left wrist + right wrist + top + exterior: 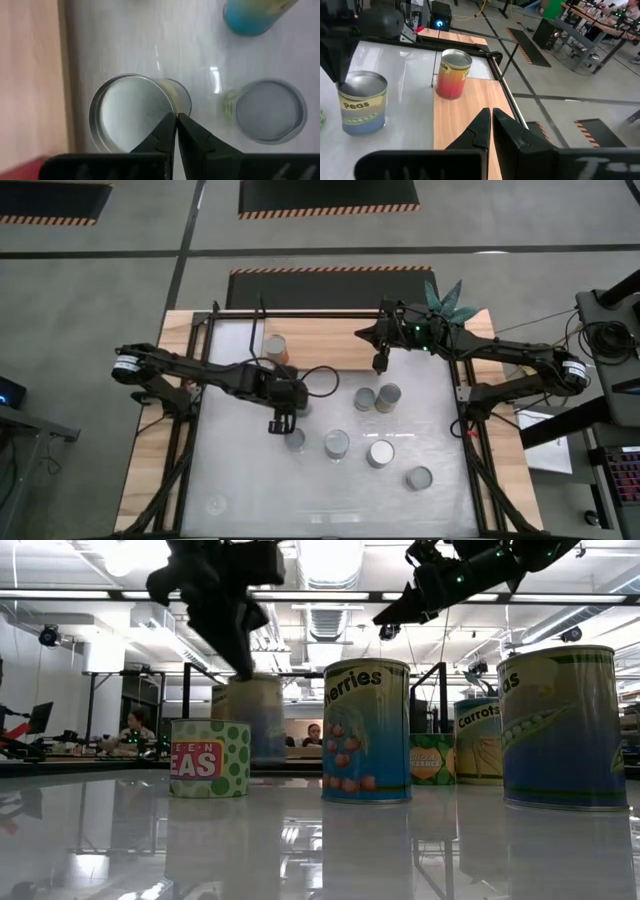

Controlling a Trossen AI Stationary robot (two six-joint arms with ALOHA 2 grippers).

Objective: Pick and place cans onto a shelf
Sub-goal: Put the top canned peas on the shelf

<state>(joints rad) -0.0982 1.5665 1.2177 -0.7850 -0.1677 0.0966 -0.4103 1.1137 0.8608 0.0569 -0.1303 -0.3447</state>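
I see my left pincer [279,426] pressed together on the rim of a can [294,439], holding it; right pincer [379,365] together over the shelf [320,345], one can [276,347] there.

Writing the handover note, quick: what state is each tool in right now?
Left tool: closed, empty, above a small silver-lidded tin can.
Right tool: closed, holding nothing.

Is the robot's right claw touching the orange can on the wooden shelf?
Apart. The high view shows the right gripper far from the orange can, with bare shelf between them.
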